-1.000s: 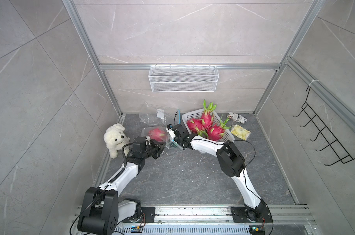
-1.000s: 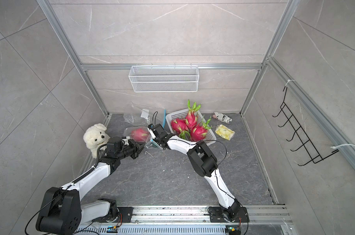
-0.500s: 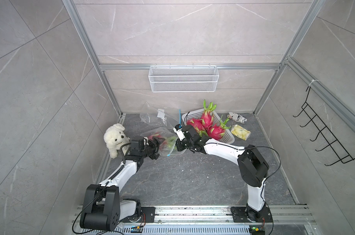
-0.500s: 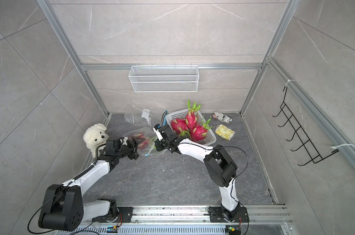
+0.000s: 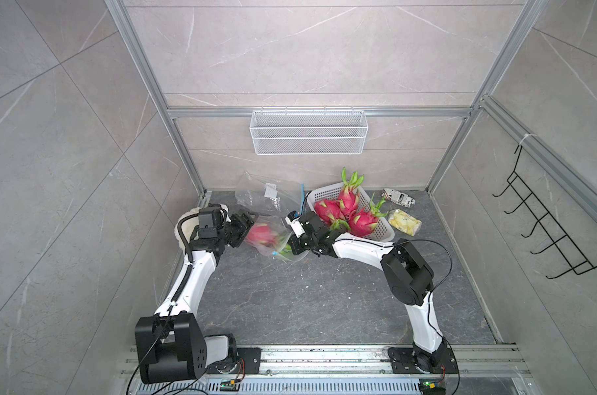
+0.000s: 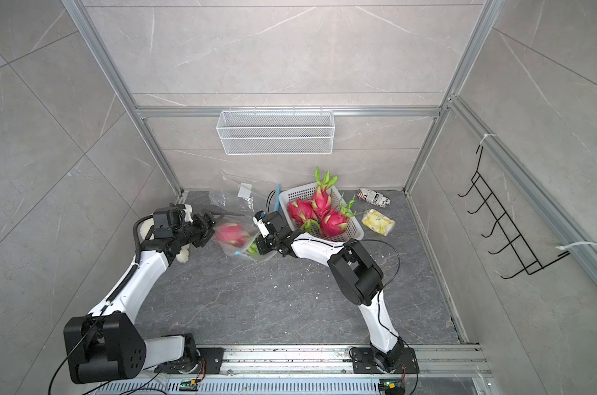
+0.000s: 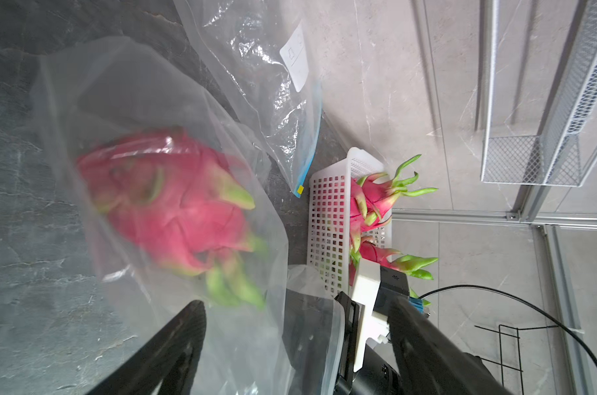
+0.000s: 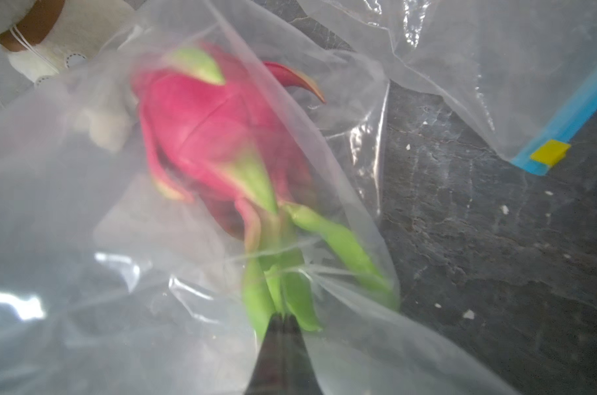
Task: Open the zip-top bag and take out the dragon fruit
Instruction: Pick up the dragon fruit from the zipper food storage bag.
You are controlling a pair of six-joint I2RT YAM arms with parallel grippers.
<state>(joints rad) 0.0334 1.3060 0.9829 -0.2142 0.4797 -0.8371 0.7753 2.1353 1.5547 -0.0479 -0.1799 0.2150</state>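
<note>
Since a second ago the left gripper (image 5: 247,229) has sprung wide and let go, and the right arm has swung its elbow out toward the right of the frame.

In both top views, the two arms meet at the centre of a dark stone table. Between them hangs a clear zip-top bag (image 7: 129,89) with one pink dragon fruit (image 5: 262,234) inside, blurred as if swinging. The left gripper's jaws stand released just left of the fruit, with loose plastic lying between them in the left wrist view. The right gripper (image 8: 283,321) is clenched on the fruit's green leafy tuft. I cannot tell whether plastic is pinched in with it.

I judge the step in hand to be drawing the fruit out of the bag, and it is not yet free. Next, I think the left gripper must close on the bag's far end, on plastic only. The right gripper can then pull the fruit clear by its tuft.

Right of centre, a white basket (image 5: 380,229) holds three other fruits (image 5: 344,201) and sits close behind the right wrist. A second, empty bag (image 5: 266,195) lies just above the held one and could snag. A white plush toy (image 5: 184,229) sits under the left wrist. Two small packets (image 5: 404,222) lie further right.
</note>
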